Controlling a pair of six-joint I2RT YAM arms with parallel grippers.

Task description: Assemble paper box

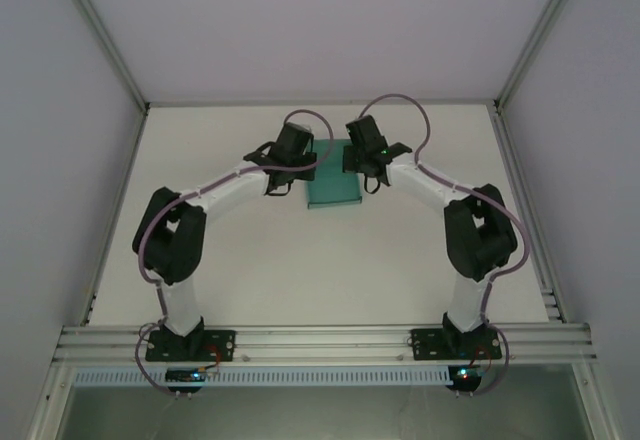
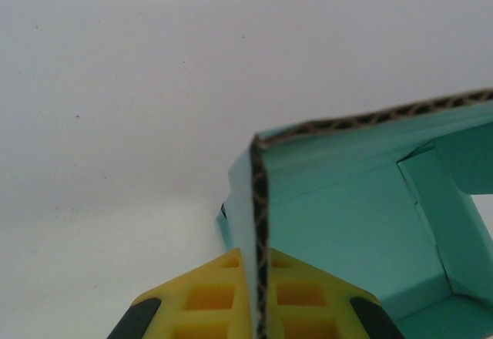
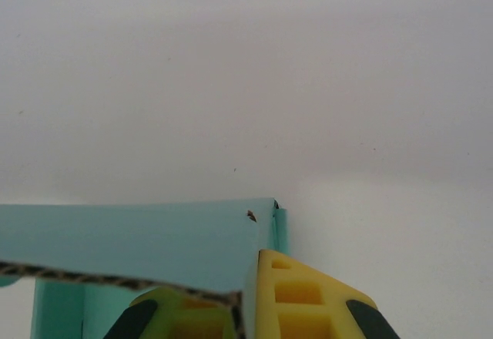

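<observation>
The teal paper box (image 1: 333, 186) lies at the far middle of the white table, partly folded up, with both arms reaching to its far end. My left gripper (image 2: 259, 308) is shut on an upright side wall of the paper box (image 2: 362, 223), the wall's raw cardboard edge pinched between the yellow fingers (image 2: 200, 300); the box's hollow inside opens to the right. My right gripper (image 3: 250, 308) is shut on the opposite wall at a corner of the paper box (image 3: 139, 246), one yellow finger (image 3: 308, 300) outside and one inside. From above, the left gripper (image 1: 290, 155) and right gripper (image 1: 368, 155) flank the box.
The white table (image 1: 320, 260) is enclosed by white walls and aluminium frame posts (image 1: 100, 30). Bare tabletop lies between the box and the arm bases on the front rail (image 1: 320, 342). Purple cables loop over both wrists.
</observation>
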